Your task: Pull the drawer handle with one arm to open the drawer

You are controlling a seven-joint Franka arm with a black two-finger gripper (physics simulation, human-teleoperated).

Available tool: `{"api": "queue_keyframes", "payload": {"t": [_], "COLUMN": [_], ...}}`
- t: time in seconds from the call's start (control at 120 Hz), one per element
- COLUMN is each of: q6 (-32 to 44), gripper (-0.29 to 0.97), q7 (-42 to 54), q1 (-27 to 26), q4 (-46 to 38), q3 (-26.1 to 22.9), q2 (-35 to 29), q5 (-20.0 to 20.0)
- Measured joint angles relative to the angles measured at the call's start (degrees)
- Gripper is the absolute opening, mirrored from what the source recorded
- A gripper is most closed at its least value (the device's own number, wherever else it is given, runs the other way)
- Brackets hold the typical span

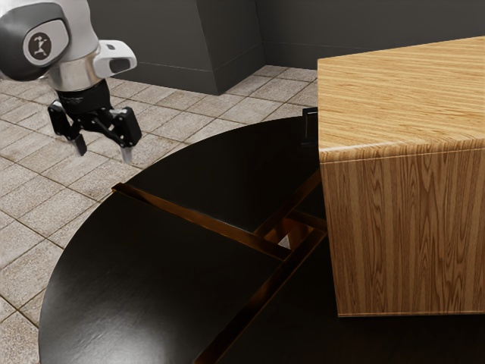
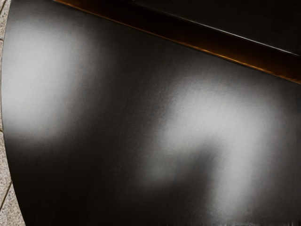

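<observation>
Wood-grain drawer unit stands on the dark round surface at the exterior view's right, with its black handle on the face toward the arm. The gripper hangs well apart from the handle, fingers spread wide. A brown-edged seam crosses the surface between them.

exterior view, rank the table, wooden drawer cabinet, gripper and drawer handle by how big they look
1. table
2. wooden drawer cabinet
3. gripper
4. drawer handle, just a sliver at the cabinet's edge
</observation>
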Motion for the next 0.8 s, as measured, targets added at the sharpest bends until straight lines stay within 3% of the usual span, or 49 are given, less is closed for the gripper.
{"api": "queue_keyframes", "payload": {"t": [0.117,0.217,0.283,0.667,0.8], "q6": [-0.09,-1.48,-2.39,-5.56,-7.94], "gripper": [0.68,0.68,0.68,0.68,0.68], "q7": [-0.77,-0.35,0.17,2.71,3.05], "q1": [-2.39,-1.59,-1.47,-3.54,-7.45], "q4": [0.39,11.36,14.19,11.44,11.79], "q3": [0.04,-1.66,-3.61,-5.24,-12.13], "q2": [-0.14,-1.9,-2.15,-2.32,-2.89], "q5": [0.11,0.63,0.8,-0.32,-0.88]}}
